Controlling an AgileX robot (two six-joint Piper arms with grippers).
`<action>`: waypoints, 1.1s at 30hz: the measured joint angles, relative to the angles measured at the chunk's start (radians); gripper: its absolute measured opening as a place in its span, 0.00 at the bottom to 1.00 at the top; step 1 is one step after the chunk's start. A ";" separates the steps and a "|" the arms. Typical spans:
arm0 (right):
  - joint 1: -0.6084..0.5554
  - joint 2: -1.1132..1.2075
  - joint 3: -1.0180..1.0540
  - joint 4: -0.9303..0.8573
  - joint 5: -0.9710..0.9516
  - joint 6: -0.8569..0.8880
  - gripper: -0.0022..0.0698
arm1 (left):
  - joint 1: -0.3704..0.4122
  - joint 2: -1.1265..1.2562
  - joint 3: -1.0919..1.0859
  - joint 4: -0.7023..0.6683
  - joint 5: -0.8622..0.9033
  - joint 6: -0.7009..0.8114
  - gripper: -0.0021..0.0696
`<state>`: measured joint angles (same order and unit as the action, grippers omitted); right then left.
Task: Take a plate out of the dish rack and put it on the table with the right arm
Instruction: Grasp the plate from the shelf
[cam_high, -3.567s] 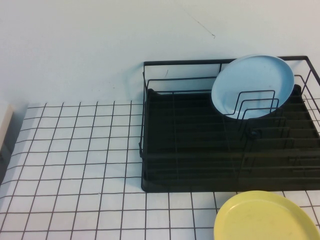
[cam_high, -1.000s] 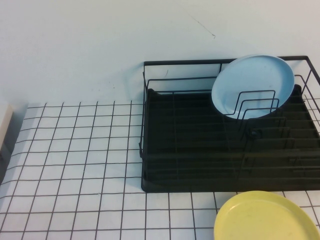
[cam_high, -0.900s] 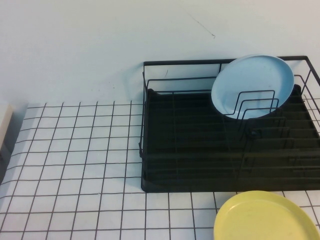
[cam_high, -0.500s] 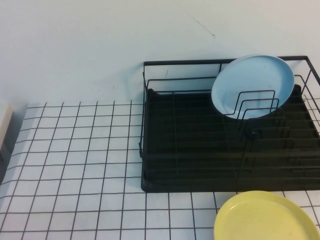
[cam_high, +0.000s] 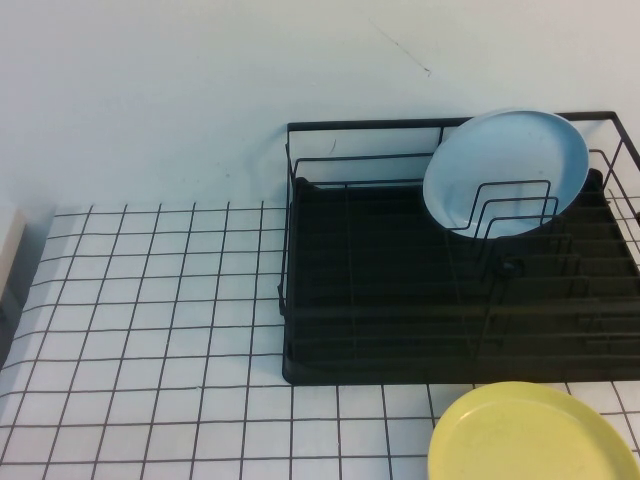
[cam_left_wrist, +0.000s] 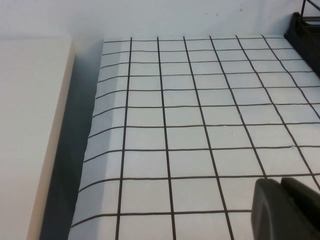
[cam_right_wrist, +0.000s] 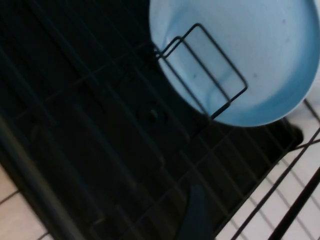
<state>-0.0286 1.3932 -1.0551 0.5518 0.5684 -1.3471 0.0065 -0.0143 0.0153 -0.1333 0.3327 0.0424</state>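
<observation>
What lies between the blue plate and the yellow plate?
In the high view, only the dish rack, its black tray and upright wire dividers, separates the plate from the yellow plate. Neither gripper shows there.

White gridded table (cam_high: 150, 330), black dish rack (cam_high: 330, 290) on right half, yellow plate (cam_high: 530, 435) at near-right edge.

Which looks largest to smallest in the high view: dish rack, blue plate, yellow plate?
1. Dish rack.
2-3. Unsure: yellow plate is nearer and cropped; blue plate looks similar. Neither gripper shows there.
</observation>
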 joint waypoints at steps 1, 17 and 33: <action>0.000 0.030 -0.024 0.011 -0.020 -0.027 0.77 | 0.000 0.000 0.000 0.000 0.000 0.000 0.02; 0.058 0.523 -0.444 0.187 -0.113 -0.386 0.74 | 0.000 0.000 0.000 0.000 0.000 -0.003 0.02; 0.095 0.704 -0.688 0.206 -0.029 -0.297 0.29 | 0.000 0.000 0.000 0.000 0.000 -0.003 0.02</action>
<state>0.0664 2.0976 -1.7430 0.7578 0.5390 -1.6440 0.0065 -0.0143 0.0153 -0.1333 0.3327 0.0394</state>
